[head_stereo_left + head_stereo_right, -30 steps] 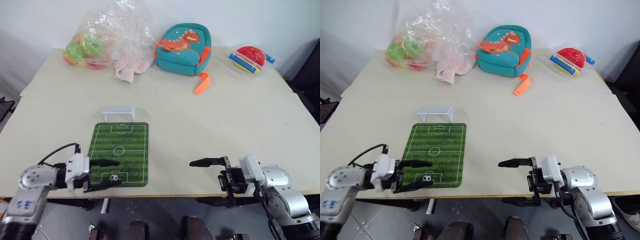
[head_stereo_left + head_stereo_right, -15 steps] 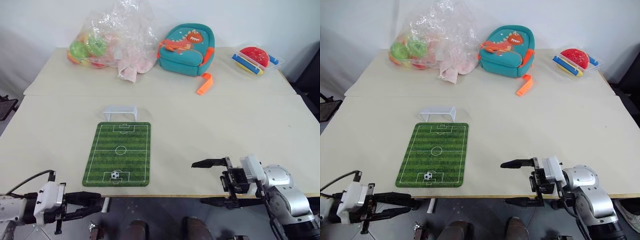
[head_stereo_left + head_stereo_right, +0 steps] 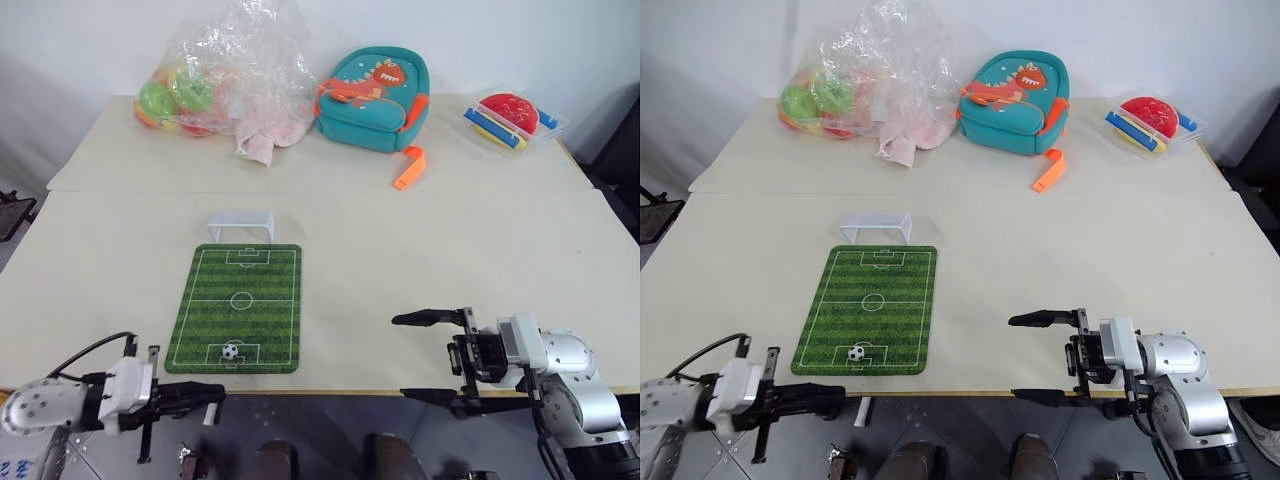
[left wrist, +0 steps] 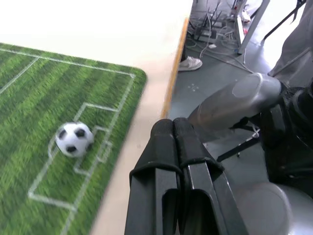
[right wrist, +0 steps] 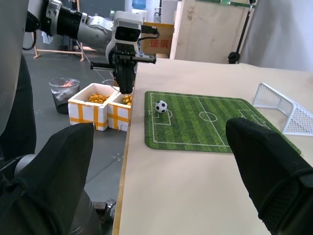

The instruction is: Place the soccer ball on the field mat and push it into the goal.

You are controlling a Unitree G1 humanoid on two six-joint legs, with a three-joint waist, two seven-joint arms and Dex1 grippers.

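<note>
One tiny black-and-white soccer ball (image 3: 231,351) sits on the striped green field mat (image 3: 240,306), in its near box. Left gripper (image 3: 205,396), jaws pressed together and empty, hangs below the worktop (image 3: 420,250) edge; right gripper (image 3: 425,355) jaws gape wide.
</note>
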